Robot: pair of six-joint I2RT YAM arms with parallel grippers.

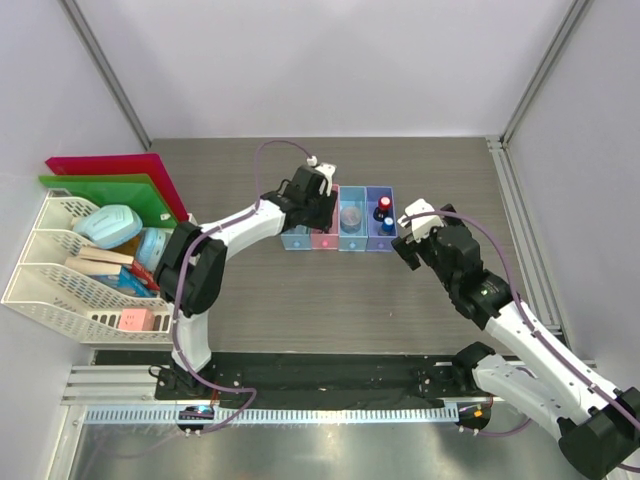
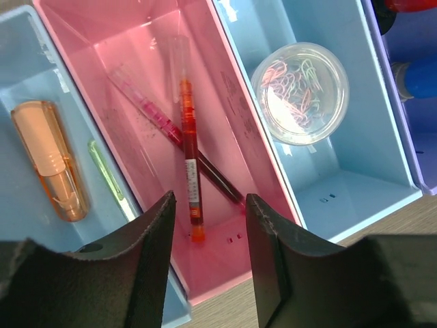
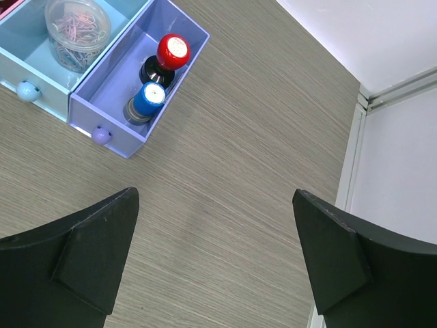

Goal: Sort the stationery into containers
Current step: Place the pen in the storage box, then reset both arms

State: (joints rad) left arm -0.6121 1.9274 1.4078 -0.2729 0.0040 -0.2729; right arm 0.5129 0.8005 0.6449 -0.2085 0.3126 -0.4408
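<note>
Pink box (image 2: 89,41): holds red-and-black pens (image 2: 188,147), crossed on its floor.
Left end effector (image 2: 208,219): released, empty, straddling the pens from above.
Right end effector (image 3: 215,232): spread wide, empty, over bare worktop (image 3: 259,137).
Risk: dipping or closing here could snag a pen; a clipped wall would shove the box.
</note>
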